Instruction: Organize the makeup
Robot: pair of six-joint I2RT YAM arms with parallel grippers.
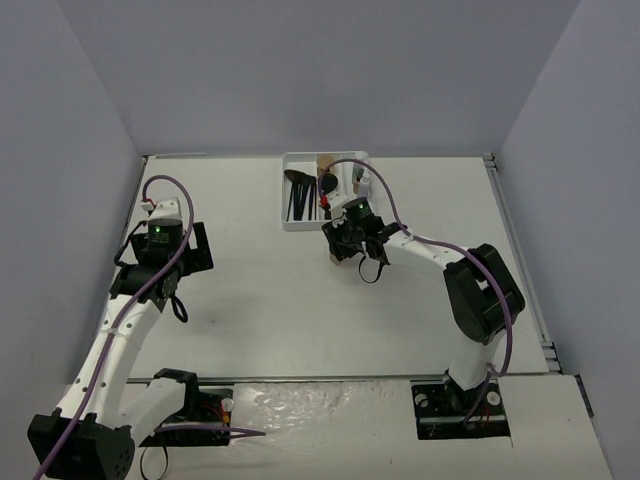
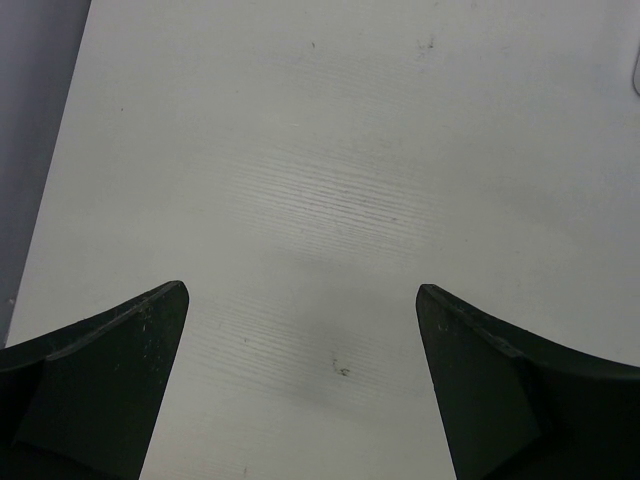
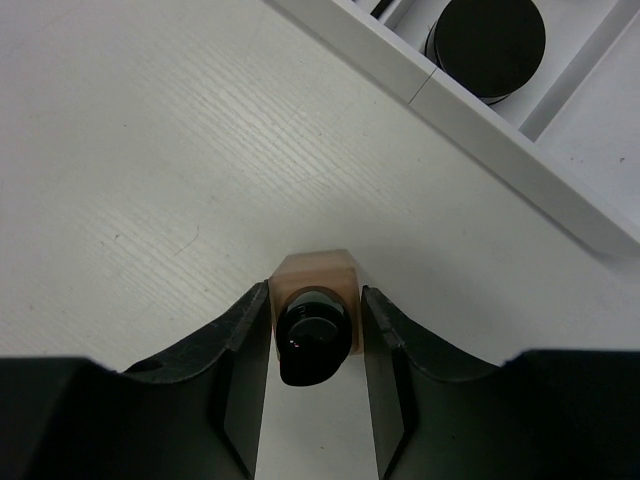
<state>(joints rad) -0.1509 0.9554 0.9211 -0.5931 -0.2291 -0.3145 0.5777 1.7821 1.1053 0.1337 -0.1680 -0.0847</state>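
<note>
Since the tan bottle [image 3: 312,270] stands upright on the table [image 3: 150,150], black cap up, its long axis runs straight up between the fingers of the right gripper [image 3: 315,295], which are clamped against its two sides. The white tray [image 3: 430,90] lies just beyond, a round black compact [image 3: 487,45] inside. The left gripper [image 2: 300,300], fingers wide apart, hangs well away, so the lift into the tray looks to be the right arm's.
</note>
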